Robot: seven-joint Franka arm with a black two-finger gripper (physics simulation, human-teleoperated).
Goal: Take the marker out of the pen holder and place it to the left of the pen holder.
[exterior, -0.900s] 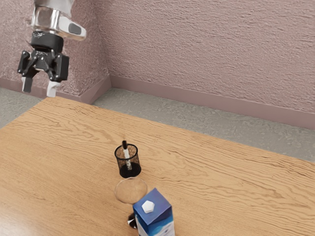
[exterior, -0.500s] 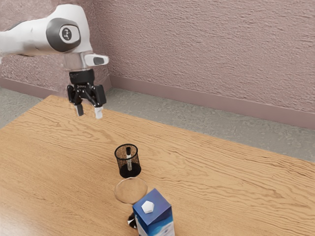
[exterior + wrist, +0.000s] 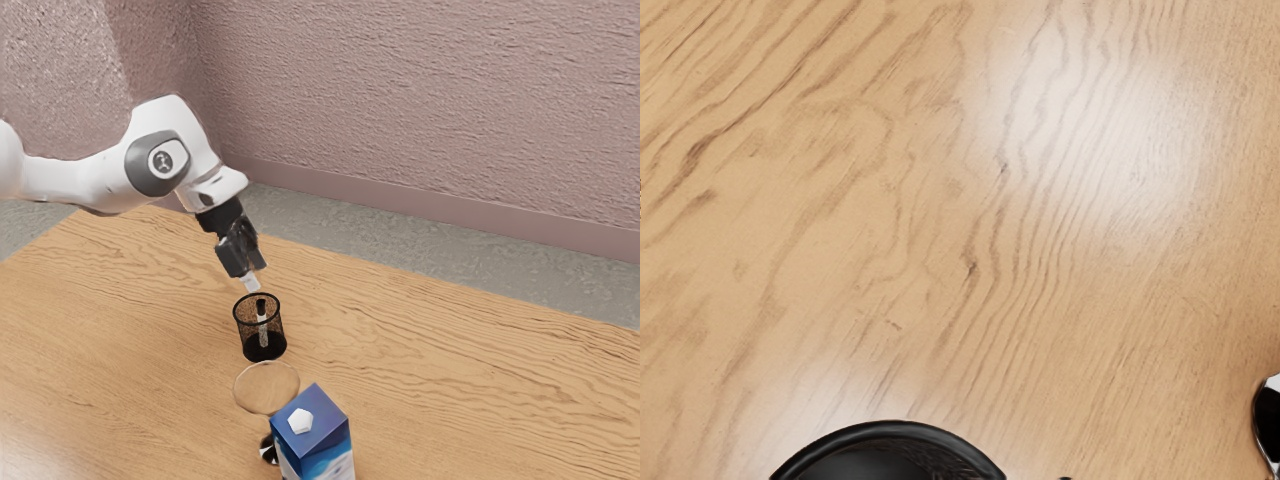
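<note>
One empty gripper, opening unclear, above one pen holder, one marker inside, one carton, one glass

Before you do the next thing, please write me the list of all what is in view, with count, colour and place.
Marker: one, black and white, standing in the pen holder
Pen holder: one, black mesh, on the table
Glass, as it seems: one, clear, between pen holder and carton
Dark shiny piece: one, perhaps the glass's foot, beside the carton
Carton: one, blue with white cap, at the exterior view's lower edge
Table: one, light brown wood
Wall: pinkish, behind
Baseboard: dull pink, along the wall
Floor: grey, beyond the table
Arm: one, white and grey, from the exterior view's left
Gripper: one, black, above the pen holder
</note>
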